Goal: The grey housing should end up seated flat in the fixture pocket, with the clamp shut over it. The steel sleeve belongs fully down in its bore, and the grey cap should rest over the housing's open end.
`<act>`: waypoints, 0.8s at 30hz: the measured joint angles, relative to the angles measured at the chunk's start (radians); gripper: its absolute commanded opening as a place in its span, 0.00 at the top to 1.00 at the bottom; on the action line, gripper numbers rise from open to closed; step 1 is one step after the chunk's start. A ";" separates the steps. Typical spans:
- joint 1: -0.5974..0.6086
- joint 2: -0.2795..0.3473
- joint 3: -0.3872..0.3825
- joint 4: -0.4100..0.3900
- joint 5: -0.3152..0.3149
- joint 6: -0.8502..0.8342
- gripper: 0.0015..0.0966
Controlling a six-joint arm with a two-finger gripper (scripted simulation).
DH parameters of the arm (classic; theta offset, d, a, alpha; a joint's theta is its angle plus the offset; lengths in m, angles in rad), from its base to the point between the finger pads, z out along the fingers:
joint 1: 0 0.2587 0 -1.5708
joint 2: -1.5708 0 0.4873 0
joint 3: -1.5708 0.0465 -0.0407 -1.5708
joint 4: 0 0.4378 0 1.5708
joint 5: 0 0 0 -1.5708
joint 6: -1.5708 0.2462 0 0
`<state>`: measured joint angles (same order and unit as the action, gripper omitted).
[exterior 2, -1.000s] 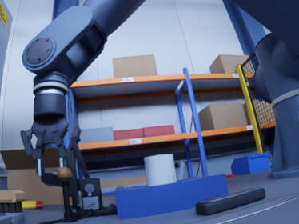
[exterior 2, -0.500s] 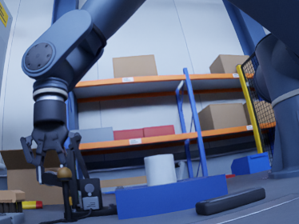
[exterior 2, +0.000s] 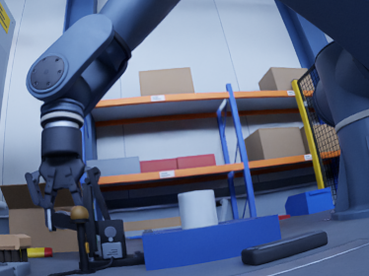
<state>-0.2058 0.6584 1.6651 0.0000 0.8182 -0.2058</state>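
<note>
The grey housing [exterior 2: 198, 209] shows as a pale cylinder standing upright behind the blue fixture block [exterior 2: 212, 241] in the middle of the floor. I cannot tell whether it sits in a pocket. The toggle clamp [exterior 2: 101, 231] stands to the left, with a round brown knob [exterior 2: 79, 213] on its handle. The steel sleeve and the grey cap are not visible. My gripper [exterior 2: 61, 207] hangs straight down at the left, its fingers around the height of the clamp's knob. It is partly open and holds nothing.
The clamp's black base [exterior 2: 111, 239] stands right beside my fingers. A black bar [exterior 2: 284, 247] lies on the floor to the right. A blue ladder [exterior 2: 239, 153] and orange shelves with boxes stand behind. Cardboard boxes [exterior 2: 22, 217] sit at the left.
</note>
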 measured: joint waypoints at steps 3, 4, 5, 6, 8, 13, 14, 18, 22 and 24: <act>0.000 0.000 0.000 0.000 0.000 0.000 0.51; 0.000 0.000 0.000 0.000 0.000 0.000 0.51; 0.000 0.000 0.000 0.000 0.000 0.000 0.51; 0.000 0.000 0.000 0.000 0.000 0.000 0.51; 0.000 0.000 0.000 0.000 0.000 0.000 0.51; 0.000 0.000 0.000 0.000 0.000 0.000 0.53; 0.000 0.000 0.000 0.000 0.000 0.000 0.55; 0.000 0.000 0.000 0.000 0.000 0.000 0.63; 0.000 0.000 0.000 0.000 0.000 0.000 0.72; 0.000 0.000 0.000 0.000 0.000 0.000 0.76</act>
<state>-0.2057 0.6584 1.6650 0.0000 0.8181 -0.2058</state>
